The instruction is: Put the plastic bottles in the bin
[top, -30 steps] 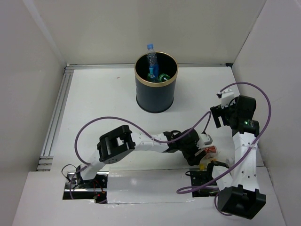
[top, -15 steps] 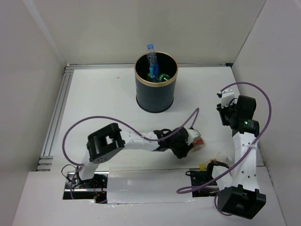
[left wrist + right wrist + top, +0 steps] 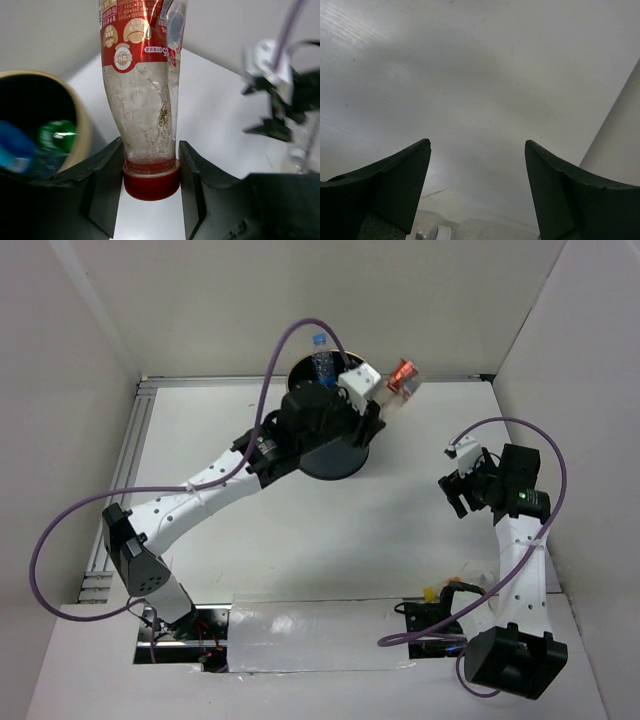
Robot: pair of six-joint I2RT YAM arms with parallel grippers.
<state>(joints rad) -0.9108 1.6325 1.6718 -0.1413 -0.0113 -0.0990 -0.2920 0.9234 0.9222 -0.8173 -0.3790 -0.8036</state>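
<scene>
My left gripper (image 3: 385, 397) is shut on a clear plastic bottle with a red label (image 3: 403, 378) and holds it in the air just right of the bin's rim. In the left wrist view the fingers (image 3: 105, 175) clamp the bottle's neck just above its red cap (image 3: 151, 182). The dark bin (image 3: 335, 458) with its tan rim (image 3: 80, 125) stands at the back centre, partly hidden by my left arm. It holds a green bottle (image 3: 57, 140), and a blue-capped bottle (image 3: 320, 355) sticks up out of it. My right gripper (image 3: 452, 490) is open and empty over the table's right side.
White walls enclose the table on three sides. A metal rail (image 3: 125, 480) runs along the left edge. Purple cables (image 3: 290, 350) loop from both arms. A blurred clear object with a blue-white part (image 3: 437, 232) shows at the bottom edge of the right wrist view.
My left arm has swung from the front centre of the table up to the bin, carrying the red-labelled bottle. My right gripper has shifted slightly left.
</scene>
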